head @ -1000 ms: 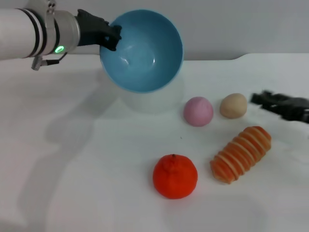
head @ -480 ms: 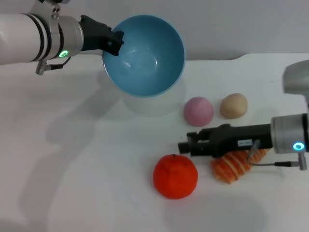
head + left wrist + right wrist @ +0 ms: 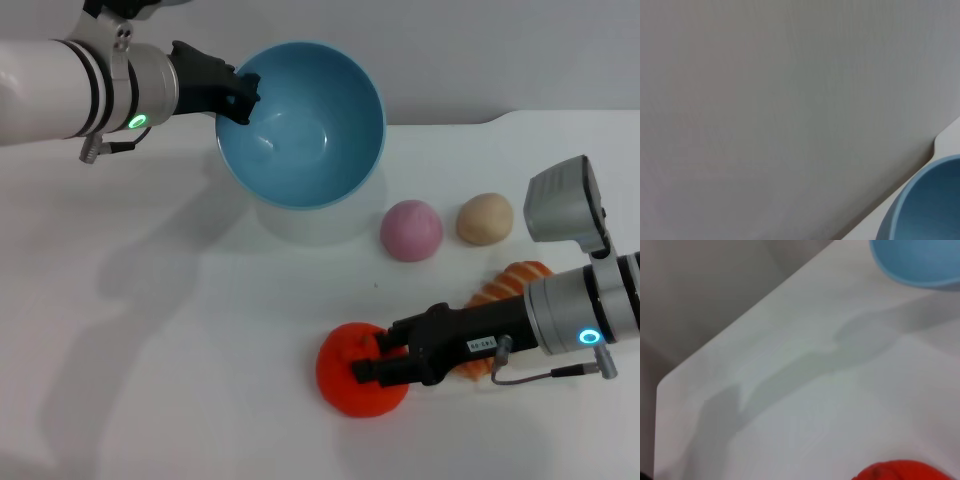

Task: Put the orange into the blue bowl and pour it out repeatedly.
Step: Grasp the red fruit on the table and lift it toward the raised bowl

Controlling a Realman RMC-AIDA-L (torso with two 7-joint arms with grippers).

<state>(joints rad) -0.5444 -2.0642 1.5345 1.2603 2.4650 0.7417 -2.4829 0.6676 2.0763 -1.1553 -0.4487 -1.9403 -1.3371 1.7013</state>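
Note:
The blue bowl [image 3: 310, 130] hangs tilted in the air at the back, its opening facing me. My left gripper [image 3: 238, 95] is shut on its left rim. The bowl's edge also shows in the left wrist view [image 3: 927, 210] and the right wrist view [image 3: 920, 260]. The orange [image 3: 345, 385] lies on the white table [image 3: 150, 330] at the front centre. My right gripper [image 3: 372, 358] reaches in from the right, open, with its tips over the orange's top right side. The orange's top shows in the right wrist view [image 3: 905, 471].
A pink ball [image 3: 410, 230] and a beige ball [image 3: 485, 218] lie right of the bowl. The orange-and-cream striped bread piece [image 3: 512, 278] is mostly hidden behind my right arm. The table's back edge runs behind the bowl.
My right arm has swung in from the right and come down and left onto the orange, covering the striped piece. The bowl and left arm have sunk slightly.

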